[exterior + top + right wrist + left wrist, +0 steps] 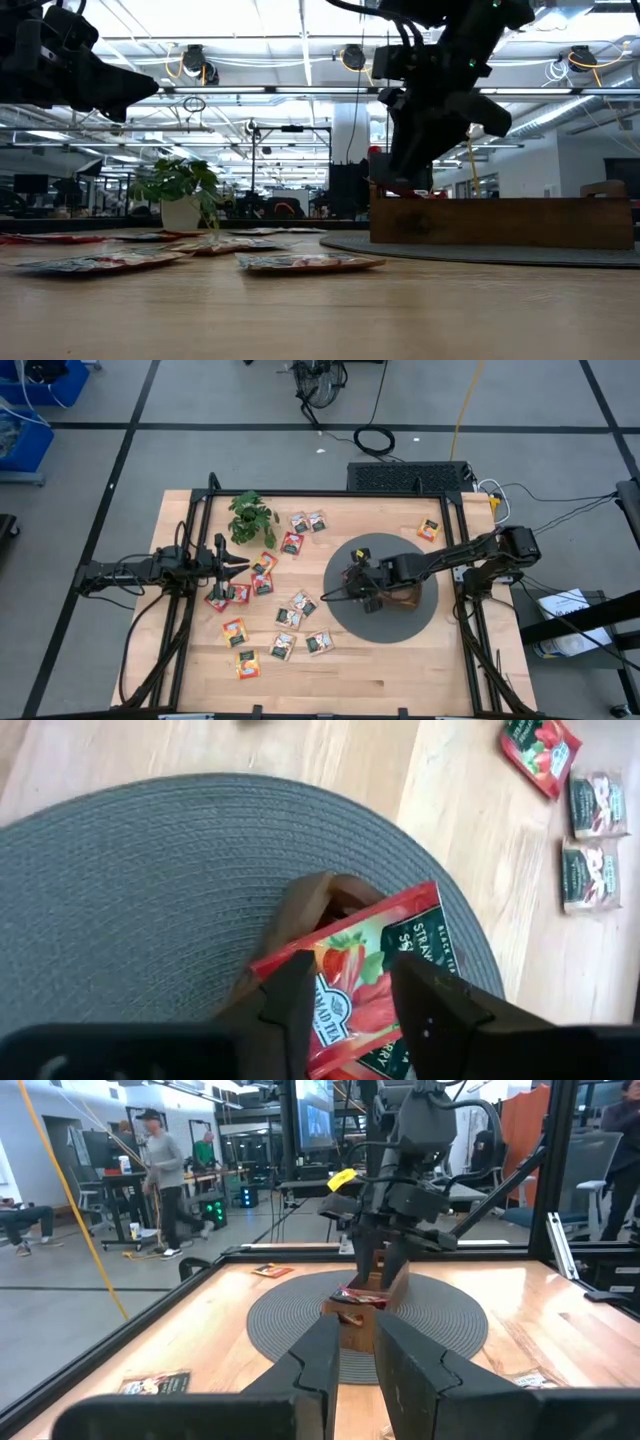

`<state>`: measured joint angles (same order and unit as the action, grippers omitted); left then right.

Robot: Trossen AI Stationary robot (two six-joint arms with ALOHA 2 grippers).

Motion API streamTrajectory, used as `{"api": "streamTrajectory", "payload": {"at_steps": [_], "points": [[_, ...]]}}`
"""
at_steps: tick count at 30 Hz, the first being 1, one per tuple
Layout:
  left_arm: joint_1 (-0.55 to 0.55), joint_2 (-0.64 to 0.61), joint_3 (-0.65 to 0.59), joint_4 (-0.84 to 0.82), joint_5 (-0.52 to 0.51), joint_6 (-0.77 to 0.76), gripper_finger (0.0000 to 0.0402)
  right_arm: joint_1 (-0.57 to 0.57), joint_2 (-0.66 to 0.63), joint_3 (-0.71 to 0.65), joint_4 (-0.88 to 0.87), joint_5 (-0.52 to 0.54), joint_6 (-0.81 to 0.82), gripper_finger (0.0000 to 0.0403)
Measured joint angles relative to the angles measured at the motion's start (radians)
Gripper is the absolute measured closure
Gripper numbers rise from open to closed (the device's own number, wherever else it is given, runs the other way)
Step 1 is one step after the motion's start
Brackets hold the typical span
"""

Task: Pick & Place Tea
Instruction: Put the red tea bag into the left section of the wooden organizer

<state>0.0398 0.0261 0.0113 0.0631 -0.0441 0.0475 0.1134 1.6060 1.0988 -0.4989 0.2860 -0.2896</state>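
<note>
Several tea sachets (285,622) lie flat on the wooden table between the two arms, and one orange sachet (428,530) lies at the far right. The brown wooden tray (500,222) stands on a round grey mat (345,615). A red strawberry sachet (365,975) lies tilted on the tray's left end and also shows in the left wrist view (360,1294). My right gripper (350,1005) hangs just above that sachet, fingers open and pointing down on either side of it. My left gripper (238,565) is open and empty, above the sachets at the table's left.
A small green plant (252,517) in a white pot stands at the far left of the table. A black frame (330,493) runs around the table edges. People stand in the room beyond the table in the left wrist view (160,1170).
</note>
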Motion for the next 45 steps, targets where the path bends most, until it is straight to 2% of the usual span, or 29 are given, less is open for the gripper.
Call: {"api": "streamTrajectory", "payload": {"at_steps": [3,5,6,23,39,45], "points": [[0.000,0.000,0.000,0.000,0.000,0.000,0.0330,0.006,-0.001,0.000,-0.022,-0.004,-0.027,0.0340],[0.000,0.000,0.000,0.000,0.000,0.000,0.0330,0.006,-0.001,0.000,-0.037,-0.054,-0.037,0.0383],[0.000,0.000,0.000,0.000,0.000,0.000,0.0330,0.002,-0.001,0.000,-0.042,-0.078,-0.037,0.0392],[0.000,0.000,0.000,0.000,0.000,0.000,0.0330,-0.029,0.012,0.000,-0.095,-0.260,0.015,0.0403],[0.000,0.000,0.000,0.000,0.000,0.000,0.0330,-0.048,0.080,0.005,-0.057,-0.232,-0.046,0.0403],[0.000,0.000,0.000,0.000,0.000,0.000,0.0330,-0.050,0.073,0.001,-0.039,-0.154,-0.053,0.0403]]}}
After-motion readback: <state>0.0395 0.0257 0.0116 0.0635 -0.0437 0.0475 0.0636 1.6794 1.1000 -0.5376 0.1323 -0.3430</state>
